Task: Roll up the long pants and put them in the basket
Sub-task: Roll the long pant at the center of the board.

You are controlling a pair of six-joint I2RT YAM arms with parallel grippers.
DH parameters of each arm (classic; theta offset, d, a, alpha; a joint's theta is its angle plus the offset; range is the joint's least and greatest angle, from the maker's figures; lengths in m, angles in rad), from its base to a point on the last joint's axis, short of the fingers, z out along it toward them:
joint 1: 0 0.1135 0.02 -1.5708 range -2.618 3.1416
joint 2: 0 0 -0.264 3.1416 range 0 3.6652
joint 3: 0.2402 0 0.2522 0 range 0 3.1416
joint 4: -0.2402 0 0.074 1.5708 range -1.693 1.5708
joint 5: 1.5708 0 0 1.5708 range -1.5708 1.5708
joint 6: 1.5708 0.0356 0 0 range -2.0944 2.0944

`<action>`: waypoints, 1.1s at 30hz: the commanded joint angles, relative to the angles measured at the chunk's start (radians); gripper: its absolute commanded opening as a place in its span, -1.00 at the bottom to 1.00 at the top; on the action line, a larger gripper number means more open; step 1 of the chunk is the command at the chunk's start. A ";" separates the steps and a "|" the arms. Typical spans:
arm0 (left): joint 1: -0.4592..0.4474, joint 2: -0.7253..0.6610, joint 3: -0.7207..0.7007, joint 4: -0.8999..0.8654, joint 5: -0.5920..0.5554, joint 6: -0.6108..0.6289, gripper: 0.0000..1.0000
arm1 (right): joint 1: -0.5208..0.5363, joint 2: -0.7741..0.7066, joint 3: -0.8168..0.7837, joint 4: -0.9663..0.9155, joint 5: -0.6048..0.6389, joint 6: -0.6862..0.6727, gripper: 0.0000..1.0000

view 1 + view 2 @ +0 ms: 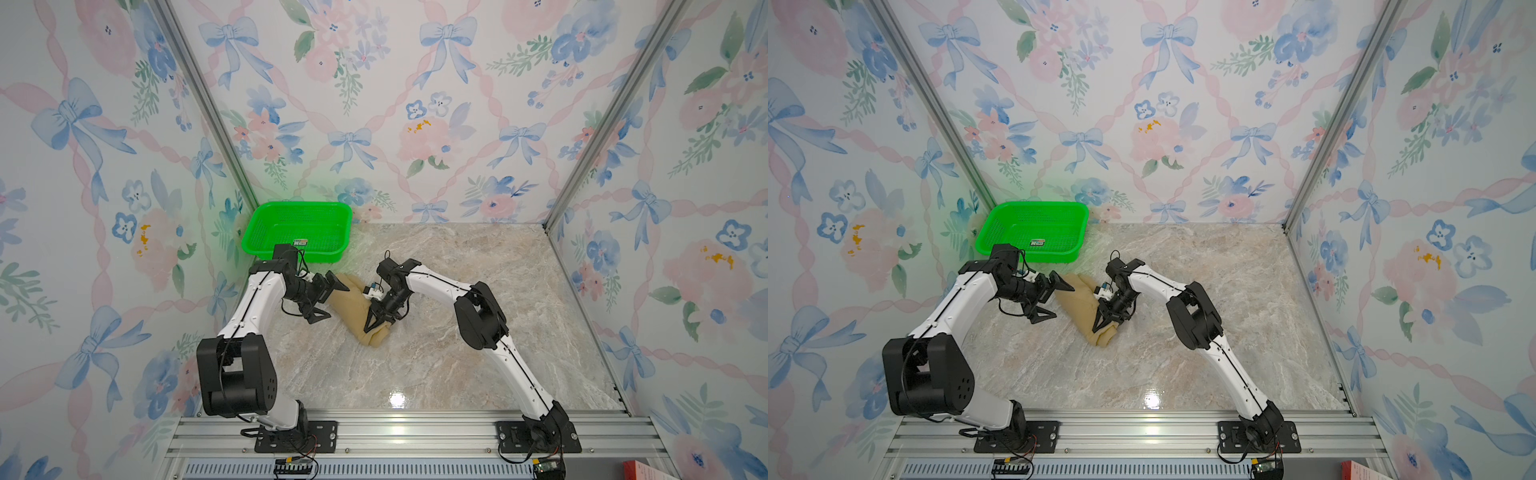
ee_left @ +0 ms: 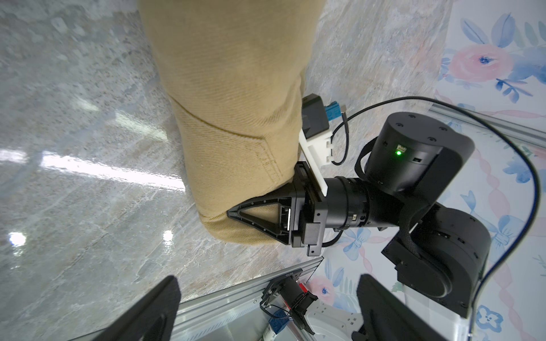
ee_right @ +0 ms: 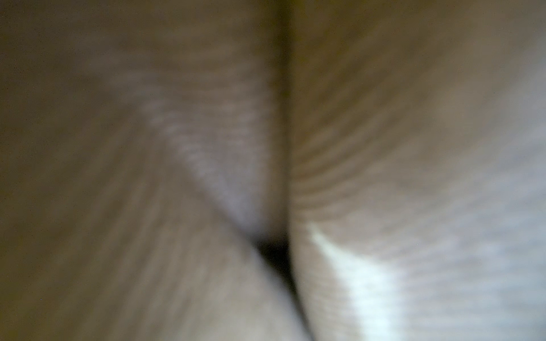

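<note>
Pants (image 1: 351, 304) lie rolled, long axis toward basket (image 1: 301, 205).

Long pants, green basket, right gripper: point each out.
long pants (image 1: 353, 302), in a top view, bare side of the roll.
green basket (image 1: 301, 204), in a top view, far rim.
right gripper (image 1: 378, 326), in a top view, midway between its fingertips.

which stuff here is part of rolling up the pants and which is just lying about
In the job:
the long pants, rolled into a bundle
right claw, clamped on the long pants
left claw, open beside them

Lying about:
green basket with a small label inside
red box past the front rail
</note>
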 commanded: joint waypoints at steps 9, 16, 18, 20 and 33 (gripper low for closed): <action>-0.013 -0.044 0.008 -0.051 -0.082 0.040 -1.00 | -0.010 0.094 -0.047 0.057 0.197 0.032 -1.00; -0.011 -0.099 -0.016 0.010 -0.101 0.036 -0.05 | -0.010 0.081 -0.067 0.071 0.198 0.028 -1.00; -0.014 -0.127 -0.021 0.031 -0.136 0.017 -1.00 | -0.010 0.077 -0.076 0.078 0.197 0.029 -1.00; -0.021 -0.193 -0.065 0.116 -0.170 0.009 -1.00 | -0.011 0.079 -0.080 0.078 0.198 0.027 -1.00; -0.065 -0.433 -0.222 0.267 -0.410 0.073 0.98 | -0.009 0.098 -0.070 0.054 0.197 0.027 -1.00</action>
